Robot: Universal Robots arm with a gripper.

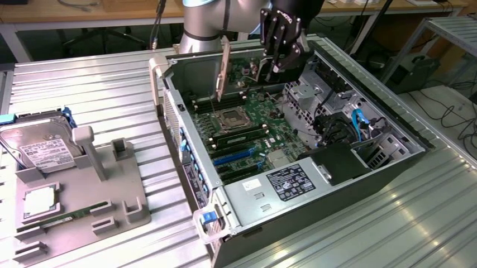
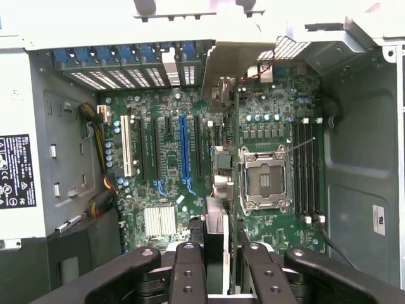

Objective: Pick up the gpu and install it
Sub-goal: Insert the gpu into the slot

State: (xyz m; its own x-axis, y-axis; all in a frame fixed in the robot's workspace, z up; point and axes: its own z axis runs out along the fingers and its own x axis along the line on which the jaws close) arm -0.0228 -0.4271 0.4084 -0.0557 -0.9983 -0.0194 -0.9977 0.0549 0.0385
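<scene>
A: Where's the gpu?
B: Thin green circuit-board gpu with silvery bracket [image 1: 223, 70] hangs edge-on in the black gripper [image 1: 270, 66], fingers [image 2: 187, 278] pinching its top edge, above the open grey PC case [image 1: 358, 184].
A: Why edge-on?
B: Probably so its connector edge faces the motherboard's blue slot [image 2: 184, 151].

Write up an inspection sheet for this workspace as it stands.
Surface: ribbed metal table, with a grey fixture tray.
Job's things: gpu held edge-on above the motherboard inside the open computer case.
Clutter: hard drive flat in the tray; memory stick lying in the tray.
Grippers: gripper shut on the gpu, above the case.
Cables: blue cable inside the case; dark cables on the floor.
Surroundings: wooden benches behind.
</scene>
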